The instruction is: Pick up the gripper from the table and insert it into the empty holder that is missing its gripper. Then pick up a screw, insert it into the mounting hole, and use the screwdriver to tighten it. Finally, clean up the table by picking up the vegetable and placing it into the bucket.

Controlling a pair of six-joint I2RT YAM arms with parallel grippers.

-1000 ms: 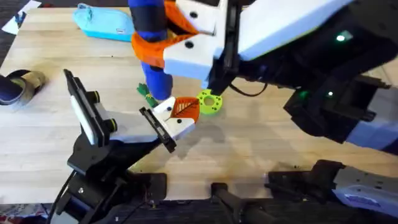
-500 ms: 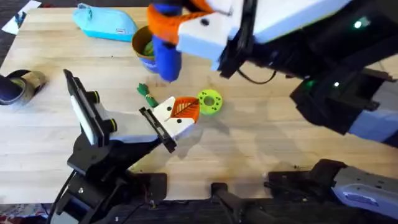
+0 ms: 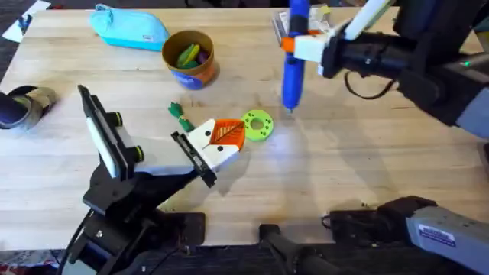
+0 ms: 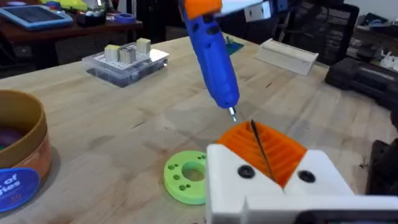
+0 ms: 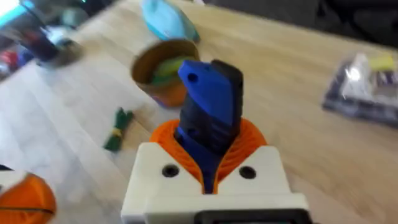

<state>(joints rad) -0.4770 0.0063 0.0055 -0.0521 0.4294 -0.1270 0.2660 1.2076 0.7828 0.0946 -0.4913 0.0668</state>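
My right gripper [image 3: 306, 47] is shut on the blue screwdriver [image 3: 293, 65], which hangs tip-down over bare table, to the right of the holder. Its blue handle [image 5: 208, 106] sits between the orange pads. The white holder [image 3: 205, 149] at my left arm's end carries the gripper piece [image 3: 227, 131] with its orange ribbed tip. My left gripper [image 4: 264, 152] is shut, pads together. Two dark spots on the mount are holes or screw heads; I cannot tell which. The green vegetable [image 3: 179, 116] lies on the table beside the holder. The orange bucket [image 3: 189, 57] stands behind it.
A lime-green disc [image 3: 257, 124] lies just right of the left gripper's tip. A light-blue pouch [image 3: 130, 27] rests at the back left, and a clear parts box [image 3: 309, 19] at the back right. The bucket holds some coloured pieces.
My right gripper has carried the screwdriver away from above the holder, to the right and back. The bucket, covered a second ago, shows in full. The left arm has not moved.
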